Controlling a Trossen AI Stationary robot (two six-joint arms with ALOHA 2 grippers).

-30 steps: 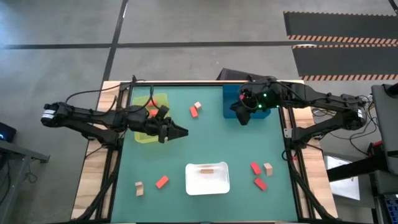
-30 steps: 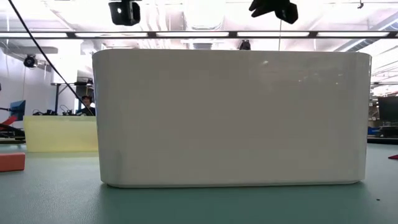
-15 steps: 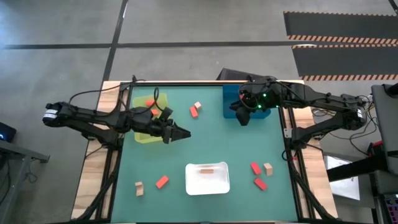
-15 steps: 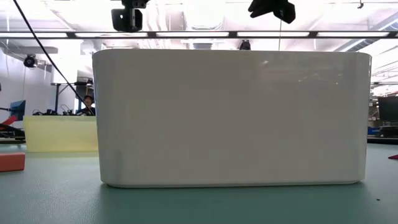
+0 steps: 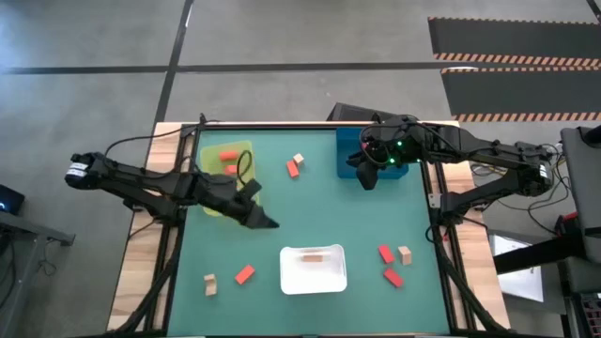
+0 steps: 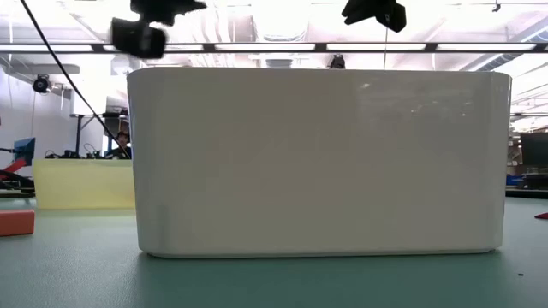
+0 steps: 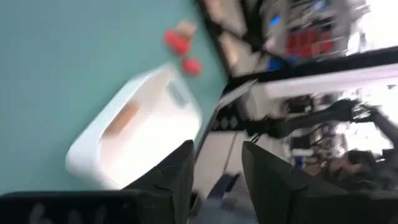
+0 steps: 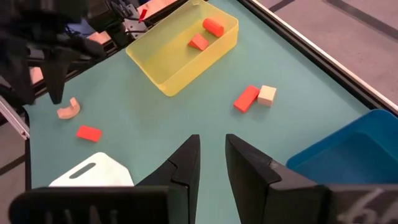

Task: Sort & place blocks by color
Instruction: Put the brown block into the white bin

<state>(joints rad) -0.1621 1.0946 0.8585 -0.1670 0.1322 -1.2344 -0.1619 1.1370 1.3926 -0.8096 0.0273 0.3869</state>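
Your left tool (image 5: 266, 223) hangs above the green worktop (image 5: 319, 211) between the yellow-green plastic tray (image 5: 226, 175) and the white plastic tray (image 5: 313, 268), fingers parted and holding nothing. Your right tool (image 5: 366, 178) waits at the blue plastic tray (image 5: 349, 148), fingers also apart and empty. The small blocks (image 5: 245, 274) lie scattered: two orange-red ones in the yellow-green tray, one tan piece in the white tray, the rest loose on the worktop. They look light, rigid and smooth-faced. Close on a cuboid's two long flat sides, squarely at mid-length, or a block may twist out.
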